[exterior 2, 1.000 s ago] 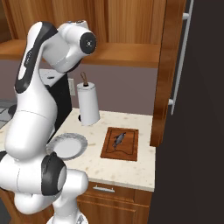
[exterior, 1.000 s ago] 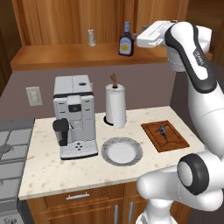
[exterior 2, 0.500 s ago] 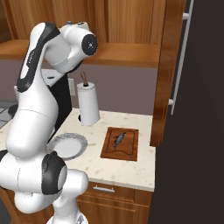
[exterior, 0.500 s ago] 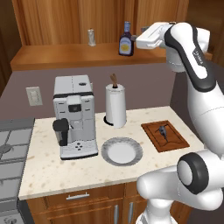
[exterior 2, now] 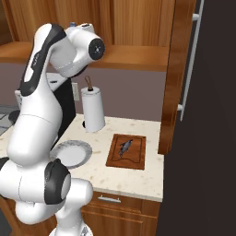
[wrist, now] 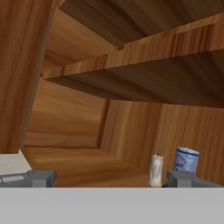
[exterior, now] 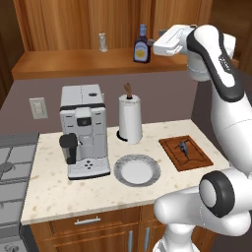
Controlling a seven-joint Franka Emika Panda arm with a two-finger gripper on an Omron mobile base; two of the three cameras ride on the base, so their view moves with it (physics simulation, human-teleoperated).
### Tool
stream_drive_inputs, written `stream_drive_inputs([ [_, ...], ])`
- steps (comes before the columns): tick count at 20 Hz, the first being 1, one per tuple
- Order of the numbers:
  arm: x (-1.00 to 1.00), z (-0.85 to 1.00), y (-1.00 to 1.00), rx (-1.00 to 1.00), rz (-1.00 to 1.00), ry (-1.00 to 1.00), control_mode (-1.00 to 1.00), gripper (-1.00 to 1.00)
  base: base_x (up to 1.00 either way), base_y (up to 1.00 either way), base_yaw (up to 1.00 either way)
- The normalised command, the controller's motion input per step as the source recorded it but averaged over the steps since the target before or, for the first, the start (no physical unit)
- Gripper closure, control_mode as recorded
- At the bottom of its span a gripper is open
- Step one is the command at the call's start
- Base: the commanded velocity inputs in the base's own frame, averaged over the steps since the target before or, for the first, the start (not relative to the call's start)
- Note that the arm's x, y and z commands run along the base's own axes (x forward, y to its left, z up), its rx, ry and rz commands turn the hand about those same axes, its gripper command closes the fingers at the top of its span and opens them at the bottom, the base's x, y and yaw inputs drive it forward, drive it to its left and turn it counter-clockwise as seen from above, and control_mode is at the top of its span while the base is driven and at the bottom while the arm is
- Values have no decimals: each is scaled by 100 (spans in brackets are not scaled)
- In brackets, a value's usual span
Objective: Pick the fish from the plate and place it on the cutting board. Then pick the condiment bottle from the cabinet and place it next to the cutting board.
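The small dark fish (exterior: 183, 146) (exterior 2: 125, 146) lies on the reddish-brown cutting board (exterior: 194, 160) (exterior 2: 133, 159) at the right of the counter. To its left, the round plate (exterior: 137, 170) (exterior 2: 71, 153) has nothing on it. The brown condiment bottle (exterior: 142, 45) with a blue cap stands on the wooden cabinet shelf (exterior: 74, 61). My gripper (exterior: 154, 45) is raised to shelf height just right of the bottle. In the hand view my gripper (wrist: 110, 179) is open and holds nothing. The bottle's blue cap (wrist: 187, 159) shows just above the right fingertip (wrist: 179, 178).
A small clear shaker (exterior: 103, 42) (wrist: 156, 169) stands on the shelf left of the bottle. A coffee machine (exterior: 83, 130) and a paper towel roll (exterior: 130, 118) (exterior 2: 93, 109) stand on the counter behind the plate. A stove (exterior: 12, 162) lies at the far left.
The arm has shifted slightly at shelf height, the hand edging a little toward the bottle. The jaws stayed open. Fish, board and plate have not moved.
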Motion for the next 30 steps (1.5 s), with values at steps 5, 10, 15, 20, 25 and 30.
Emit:
stream_drive_inputs([
  [5,0,0,0,1,2,-2,-100,-100,0,0,0],
  [10,1,0,0,0,1,0,-100,-100,0,0,0],
  [15,8,0,0,0,0,0,-100,-100,0,0,0],
  [20,17,0,0,0,0,0,-100,-100,0,0,0],
  [25,19,0,0,0,0,0,-100,-100,0,0,0],
  [30,19,0,0,0,0,0,-100,-100,0,0,0],
])
